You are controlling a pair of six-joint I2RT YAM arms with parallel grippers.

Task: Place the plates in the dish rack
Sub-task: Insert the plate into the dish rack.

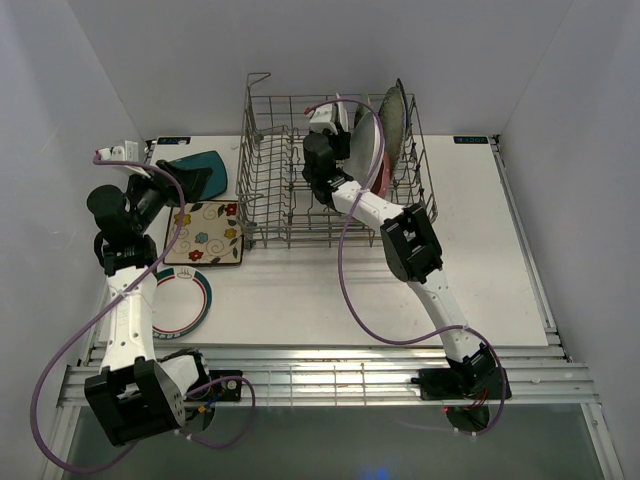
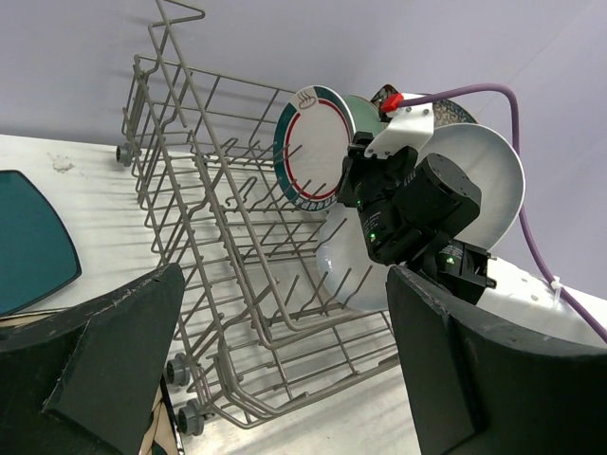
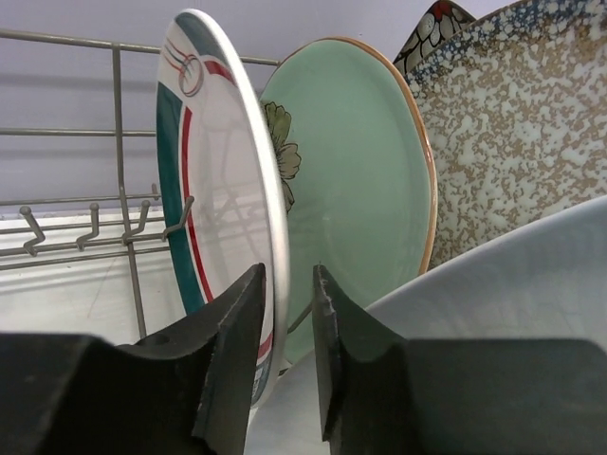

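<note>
The grey wire dish rack (image 1: 290, 180) stands at the back middle of the table. Standing in it are a white rimmed round plate (image 3: 213, 171), a mint green plate (image 3: 370, 171), a speckled plate (image 3: 517, 142) and a big white plate (image 3: 512, 303). My right gripper (image 3: 289, 284) reaches into the rack (image 1: 345, 135). Its jaws are narrowly parted around the rimmed plate's edge, with a gap at the right finger. My left gripper (image 2: 285, 379) is wide open and empty above a teal square plate (image 1: 215, 162) left of the rack.
A floral square plate (image 1: 205, 235) lies on the table beside the rack's front left corner. A second white rimmed round plate (image 1: 190, 300) lies nearer, partly under the left arm. A pink plate (image 1: 380, 165) stands in the rack. White walls enclose the table.
</note>
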